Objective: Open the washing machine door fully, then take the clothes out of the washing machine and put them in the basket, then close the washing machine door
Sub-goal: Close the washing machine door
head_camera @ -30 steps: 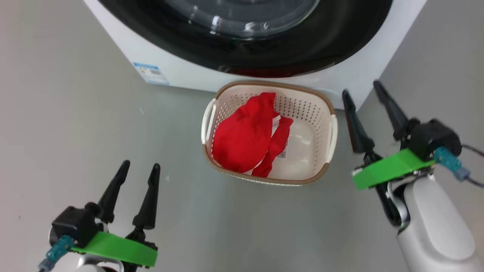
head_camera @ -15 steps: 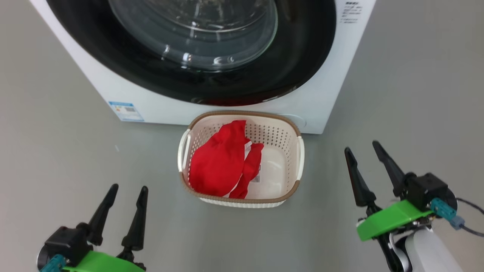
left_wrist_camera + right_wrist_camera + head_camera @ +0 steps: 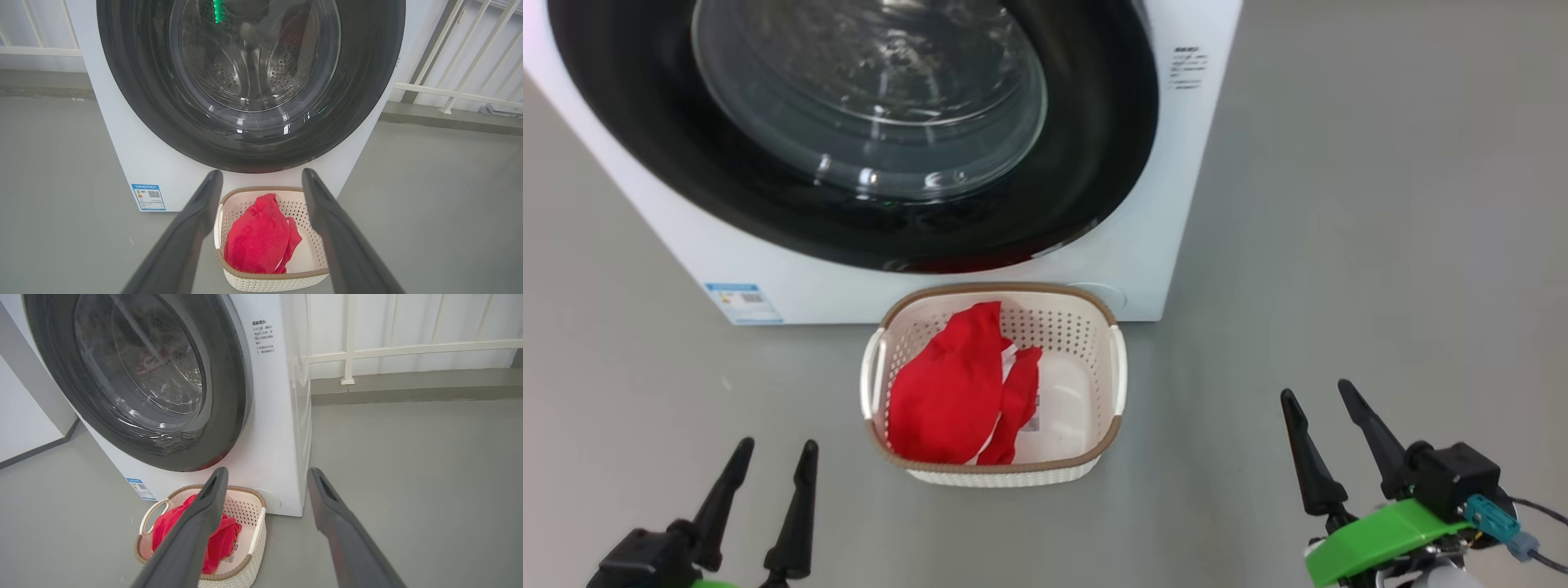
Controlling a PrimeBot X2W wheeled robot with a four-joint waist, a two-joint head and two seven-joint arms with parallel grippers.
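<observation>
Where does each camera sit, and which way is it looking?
Head view: on the robot's head, looking forward and down at the washing machine door and the basket; left gripper lower left, right gripper lower right, both open.
Left wrist view: on the left wrist, facing the door straight on; its two fingers frame the basket.
Right wrist view: on the right wrist, seeing the washing machine at an angle, railing behind; its fingers rise from below.
All three share the red clothes in the basket.

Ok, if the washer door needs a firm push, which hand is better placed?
Probably the left hand: it faces the washing machine door squarely, while the right hand sits off to its side.
</observation>
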